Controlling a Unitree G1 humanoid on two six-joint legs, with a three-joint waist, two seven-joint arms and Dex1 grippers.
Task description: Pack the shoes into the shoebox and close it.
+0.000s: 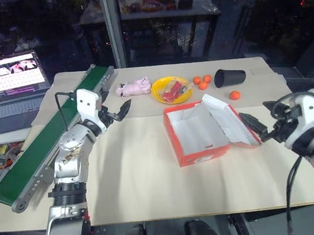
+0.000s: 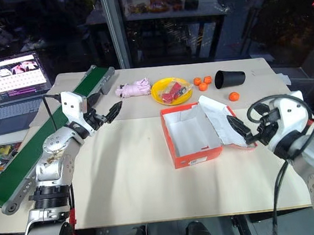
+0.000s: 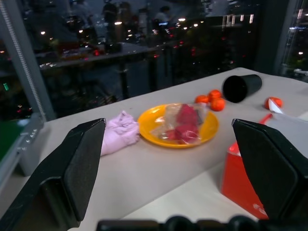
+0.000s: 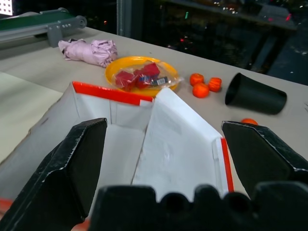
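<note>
The shoebox (image 1: 194, 133) sits open near the middle of the beige mat (image 1: 141, 180), its long axis running away from the robot and slightly to its left. The white inside looks empty, and the lid (image 1: 229, 119) leans out from the box's right long side, white lining facing up. The shoes cannot be found on the tabletop, so judging which arm should fetch them is not possible.

The right gripper (image 1: 258, 125) hovers just beside the lid's outer edge, jaws spread wide and holding nothing; it is the nearer arm and points across the box's short axis. The left gripper (image 1: 117, 113) is well apart on the box's left, also spread wide and empty.

Beyond the box, a yellow bowl (image 1: 171, 89) holds a clear packet with red contents. Beside it lies a pink cloth bundle (image 1: 134, 87); on the other side are small oranges (image 1: 202, 81) and a black cup (image 1: 229, 77) tipped on its side.
</note>
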